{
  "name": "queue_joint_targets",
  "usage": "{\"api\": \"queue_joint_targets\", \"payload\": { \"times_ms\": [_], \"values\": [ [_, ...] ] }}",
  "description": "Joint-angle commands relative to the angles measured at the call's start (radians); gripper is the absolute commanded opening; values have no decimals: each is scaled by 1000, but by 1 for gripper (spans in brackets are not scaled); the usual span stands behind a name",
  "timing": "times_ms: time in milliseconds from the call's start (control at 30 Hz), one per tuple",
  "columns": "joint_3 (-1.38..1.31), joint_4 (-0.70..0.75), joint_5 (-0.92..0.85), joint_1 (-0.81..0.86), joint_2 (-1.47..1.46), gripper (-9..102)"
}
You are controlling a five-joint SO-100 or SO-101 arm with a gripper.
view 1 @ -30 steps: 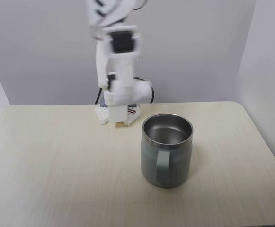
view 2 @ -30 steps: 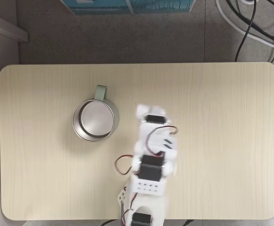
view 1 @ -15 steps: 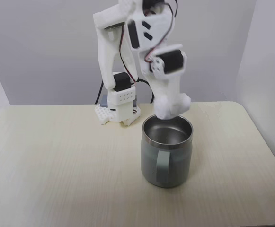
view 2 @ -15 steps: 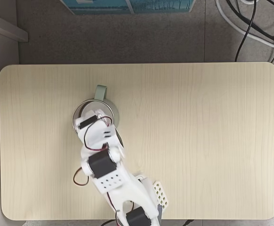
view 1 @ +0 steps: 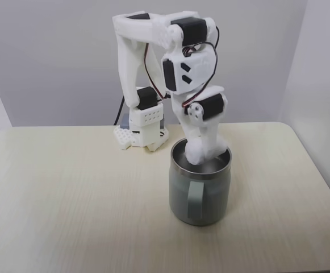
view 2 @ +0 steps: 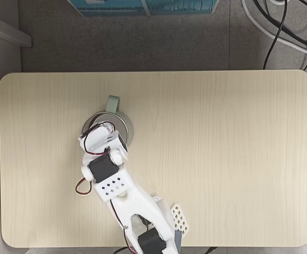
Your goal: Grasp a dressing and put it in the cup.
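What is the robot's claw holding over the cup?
Cannot tell for sure. The gripper dips into the cup, with something white and rounded at its tip; maybe the dressing, but white blends with white.

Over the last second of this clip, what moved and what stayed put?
The arm swung from beside its base across to the cup, then lowered, so the gripper now dips into the cup's mouth. In the top-down fixed view the gripper covers most of the opening. Whether it holds or has let go of anything cannot be told. The cup and the table stayed as they were.
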Motion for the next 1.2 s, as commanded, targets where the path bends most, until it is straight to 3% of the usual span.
{"api": "queue_joint_targets", "payload": {
  "times_ms": [0,167,267,633,1167],
  "values": [
    [-6,-9,-14,0,-40,0],
    [-31,6,-15,-12,-95,20],
    [-29,18,-15,-14,-117,24],
    [-25,23,28,-86,-106,24],
    [11,63,3,-41,-166,24]
  ]
}}
